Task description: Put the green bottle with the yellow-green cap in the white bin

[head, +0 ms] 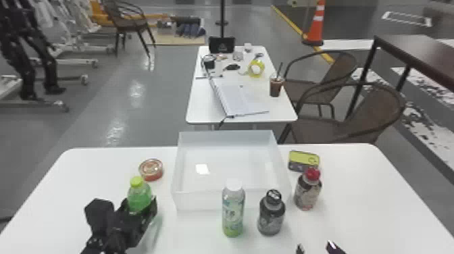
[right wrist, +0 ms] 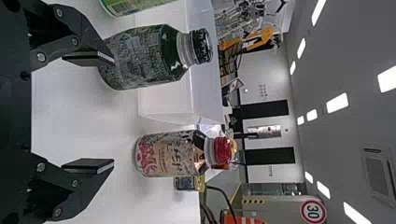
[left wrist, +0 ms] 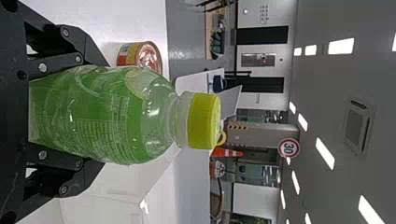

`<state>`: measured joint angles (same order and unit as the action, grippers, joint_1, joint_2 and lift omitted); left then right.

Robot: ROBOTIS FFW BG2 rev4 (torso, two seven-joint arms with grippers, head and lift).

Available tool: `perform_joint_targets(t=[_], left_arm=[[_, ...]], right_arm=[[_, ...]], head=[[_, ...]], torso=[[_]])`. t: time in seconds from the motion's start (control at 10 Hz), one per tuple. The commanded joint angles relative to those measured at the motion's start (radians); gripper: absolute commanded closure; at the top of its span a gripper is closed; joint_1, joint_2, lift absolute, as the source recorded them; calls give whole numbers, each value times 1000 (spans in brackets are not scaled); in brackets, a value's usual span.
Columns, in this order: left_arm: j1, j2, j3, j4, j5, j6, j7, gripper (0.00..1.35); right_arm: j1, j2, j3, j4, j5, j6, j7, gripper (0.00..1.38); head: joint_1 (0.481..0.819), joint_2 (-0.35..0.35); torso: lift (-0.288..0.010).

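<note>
Head view: left gripper [head: 142, 206] has green bottle [head: 139, 197] upright, outside white bin [head: 197, 201], left of it; right gripper [head: 316, 249] at bottom edge. Left wrist view: jaws clamped on bottle. Right wrist view: jaws apart.

The green bottle [head: 139, 200] had a yellow-green cap [head: 136, 181], the bin [head: 199, 201] was translucent white, and the surface [head: 364, 202] was plain white. The tin [head: 151, 170] was banded red and yellow, while the slim bottle [head: 233, 212] was patterned green, blue and white. The dark bottle [head: 271, 218] had a grey pattern, the red-capped bottle [head: 306, 195] mixed beige, pinkish red and black, and the case [head: 303, 159] was yellow-green and dark grey.
</note>
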<state>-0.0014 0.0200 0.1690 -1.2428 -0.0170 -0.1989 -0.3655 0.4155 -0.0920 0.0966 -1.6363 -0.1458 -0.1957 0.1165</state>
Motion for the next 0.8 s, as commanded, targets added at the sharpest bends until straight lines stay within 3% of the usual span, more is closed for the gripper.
perform_joint_targets(t=[0.0, 0.1, 0.3, 0.4, 0.6, 0.7], left_arm=[[14, -15, 23, -66, -57, -5, 3, 832], [17, -23, 37, -109, -83, -7, 5, 832], [14, -23, 49, -259, -222, 52, 5, 832], [-6, -23, 29, -293, -236, 81, -4, 832], [-75, 26, -51, -313, -265, 130, -62, 832], [-111, 37, -97, -313, -278, 145, -89, 832]], right_arm=[[0, 0, 0, 1, 0, -1, 0, 487], [0, 0, 0, 0, 0, -1, 0, 487], [0, 0, 0, 0, 0, -1, 0, 487], [0, 0, 0, 1, -1, -1, 0, 487], [0, 0, 0, 1, -1, -1, 0, 487], [-1, 0, 0, 3, -1, -1, 0, 487]], head=[[549, 0], [549, 0], [549, 0], [549, 0], [549, 0], [549, 0]], torso=[[-100], [-100], [-100], [-100], [-100], [-100]])
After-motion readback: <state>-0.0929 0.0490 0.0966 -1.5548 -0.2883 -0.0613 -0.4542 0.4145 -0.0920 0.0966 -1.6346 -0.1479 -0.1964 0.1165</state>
